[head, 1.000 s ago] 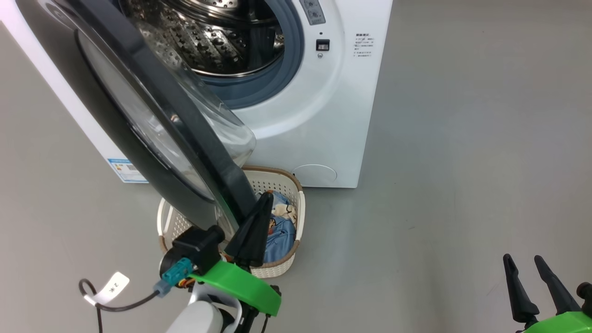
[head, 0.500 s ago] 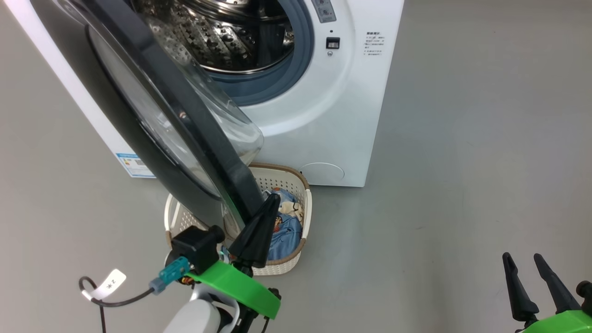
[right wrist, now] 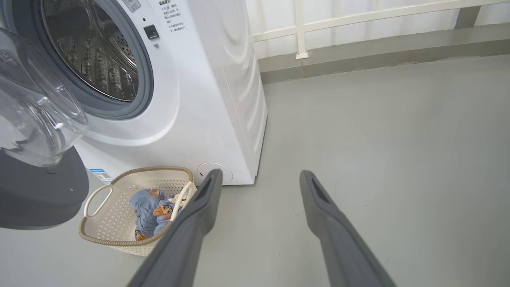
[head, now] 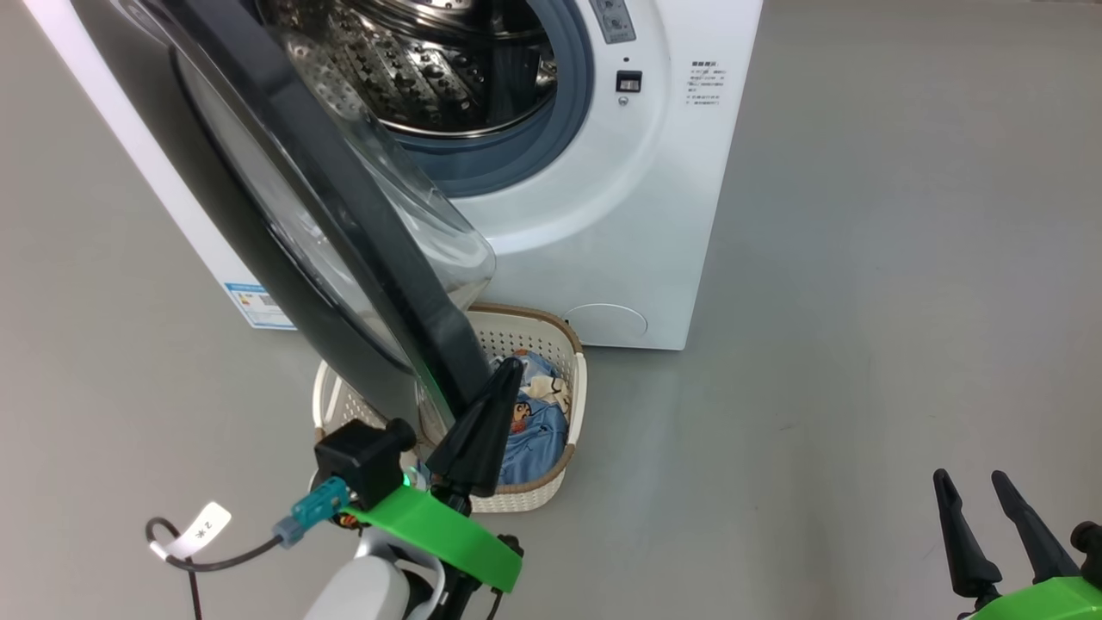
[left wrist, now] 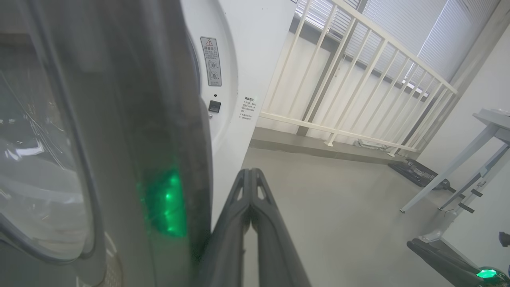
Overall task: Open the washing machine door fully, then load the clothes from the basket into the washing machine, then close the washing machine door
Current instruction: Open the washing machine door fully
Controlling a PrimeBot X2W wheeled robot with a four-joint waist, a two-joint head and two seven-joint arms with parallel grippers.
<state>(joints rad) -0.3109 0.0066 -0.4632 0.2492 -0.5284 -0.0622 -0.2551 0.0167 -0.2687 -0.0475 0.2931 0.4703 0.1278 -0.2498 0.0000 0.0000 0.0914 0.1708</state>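
At the left of the head view, the washing machine door (head: 284, 215) stands partly swung out, its black rim edge-on to the camera and its glass bowl facing the machine; judged not yet fully open. Left end effector (head: 508, 368): fingers pressed together, holding nothing, tip set on the inner side of the door's lower rim. The left wrist view shows the same end effector (left wrist: 250, 172) just beside that rim; actual contact cannot be confirmed. Likely reason for the closed fingers: they act as one stiff pusher to sweep the door wider. Basket (head: 575, 344) sits on the floor (head: 861, 301) just beside the machine's foot, its left half under the door's overhang. Clothes (head: 535, 422) lie bundled in its right half, untouched. Washing machine (head: 620, 215): drum (head: 448, 69) exposed and apparently without laundry. Loading looks awkward until the door clears the basket. Right end effector (head: 969, 475): fingers apart, nothing between them, low at the right and well apart from the basket, probably parked for the pick-up.
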